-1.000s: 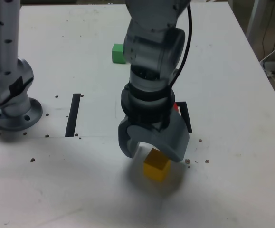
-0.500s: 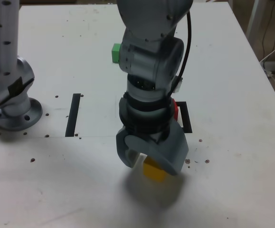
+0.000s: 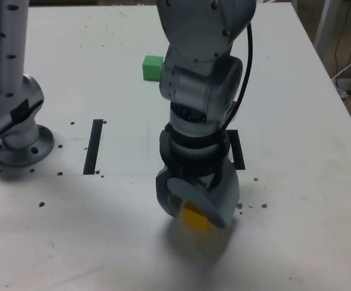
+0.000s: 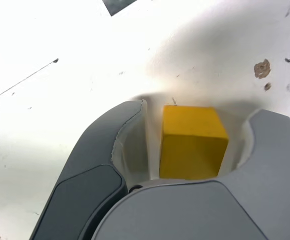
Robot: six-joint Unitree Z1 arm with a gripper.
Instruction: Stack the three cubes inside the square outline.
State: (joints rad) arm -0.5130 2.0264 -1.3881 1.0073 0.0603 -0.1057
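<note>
The yellow cube [image 3: 194,218] [image 4: 192,142] rests on the white table near its front. My gripper [image 3: 193,212] [image 4: 200,112] is lowered over it, one jaw on each side. In the wrist view a narrow gap shows between each jaw and the cube, so the gripper is open around it. Far back on the table the green cube [image 3: 153,68] sits alone. Only one black side of the square outline [image 3: 237,150] shows, just behind my arm. The red cube is hidden behind the arm.
A straight black strip [image 3: 93,146] lies on the exterior view's left, beside the grey arm base [image 3: 14,127]. Small dark specks [image 3: 251,205] dot the table near the gripper. The table's right edge [image 3: 339,97] has cables beyond it.
The gripper has come down over the yellow cube and its jaws have narrowed around it. The arm now covers the red cube.
</note>
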